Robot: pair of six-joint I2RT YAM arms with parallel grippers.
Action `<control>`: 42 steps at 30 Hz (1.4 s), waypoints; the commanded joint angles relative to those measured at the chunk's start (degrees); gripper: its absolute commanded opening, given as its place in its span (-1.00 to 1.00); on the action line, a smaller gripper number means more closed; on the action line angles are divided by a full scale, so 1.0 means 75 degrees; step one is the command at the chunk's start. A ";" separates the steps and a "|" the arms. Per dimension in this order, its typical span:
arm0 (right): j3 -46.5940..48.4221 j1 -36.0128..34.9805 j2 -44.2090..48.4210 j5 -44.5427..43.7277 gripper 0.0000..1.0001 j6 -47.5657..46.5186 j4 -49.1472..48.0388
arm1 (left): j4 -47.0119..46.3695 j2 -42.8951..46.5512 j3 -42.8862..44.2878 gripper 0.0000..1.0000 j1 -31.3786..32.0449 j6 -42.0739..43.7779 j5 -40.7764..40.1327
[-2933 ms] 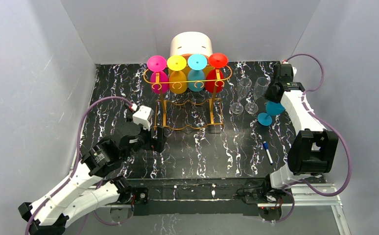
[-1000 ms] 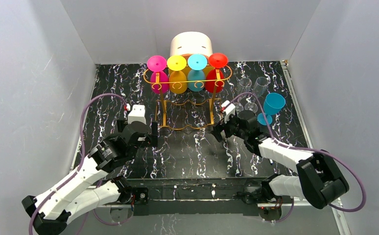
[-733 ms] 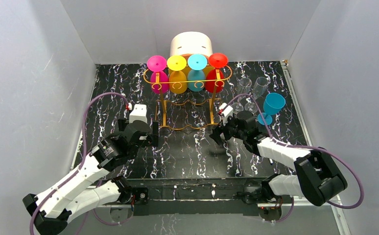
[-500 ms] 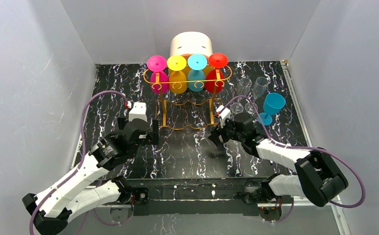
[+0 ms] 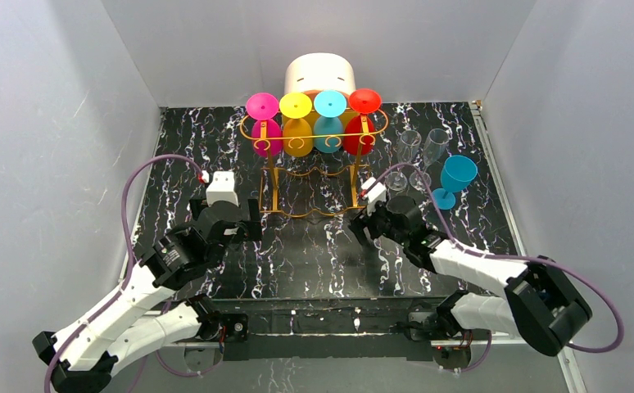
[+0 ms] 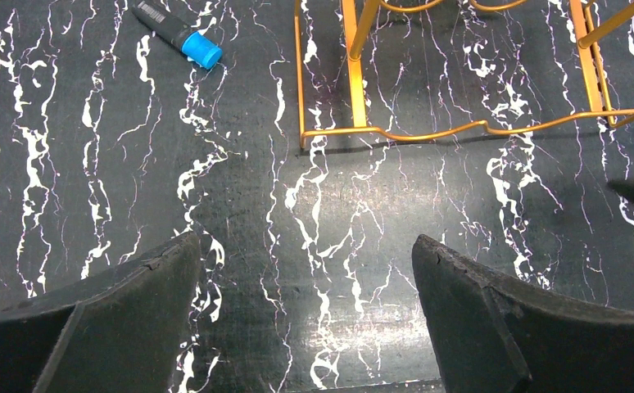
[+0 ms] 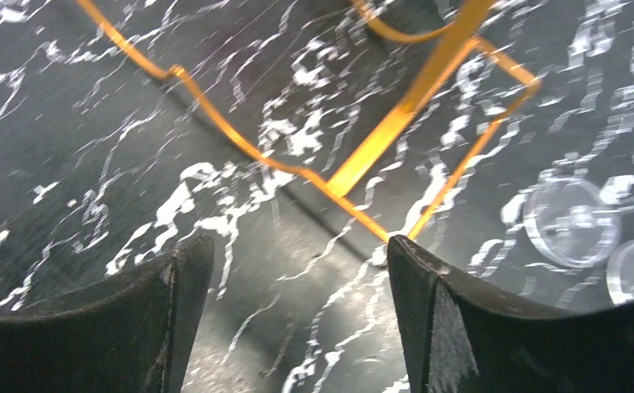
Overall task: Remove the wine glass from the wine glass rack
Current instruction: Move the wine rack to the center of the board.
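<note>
The orange-gold wine glass rack stands at the back middle of the table. Pink, yellow, cyan and red wine glasses hang upside down on its rails. A blue wine glass stands upright on the table to the right of the rack. My left gripper is open and empty in front of the rack's left corner. The right gripper is open and empty by the rack's front right corner, low over the table.
Two clear glasses stand between the rack and the blue glass, and their bases show in the right wrist view. A white round box sits behind the rack. A blue-capped marker lies left of the rack base.
The right arm left the blue glass standing at the right and swung left to the rack's front right corner. The left gripper drew back a little to the left.
</note>
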State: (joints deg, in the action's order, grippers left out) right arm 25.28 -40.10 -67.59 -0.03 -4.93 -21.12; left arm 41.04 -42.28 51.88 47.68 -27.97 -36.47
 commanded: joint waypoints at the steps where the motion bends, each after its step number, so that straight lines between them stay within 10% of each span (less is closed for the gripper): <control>1: -0.0099 0.0019 0.0490 -0.1448 0.74 -0.0621 -0.0719 | 0.0140 0.0085 0.0247 0.97 -0.0017 -0.0272 -0.0285; 24: 0.0848 0.0455 -0.1474 0.1002 0.87 -0.1103 0.0665 | -0.0148 -0.0163 0.0412 0.97 -0.0011 -0.0443 -0.0394; 42: 0.1095 -0.2343 -0.3025 -0.3223 0.74 0.3061 -0.0937 | -0.1379 -0.1427 -0.0826 0.97 -0.0943 -0.3535 0.0031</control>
State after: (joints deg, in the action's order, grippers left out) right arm 31.42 -54.11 -87.48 -14.79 8.08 -23.24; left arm 36.29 -54.13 49.56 43.79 -47.51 -35.05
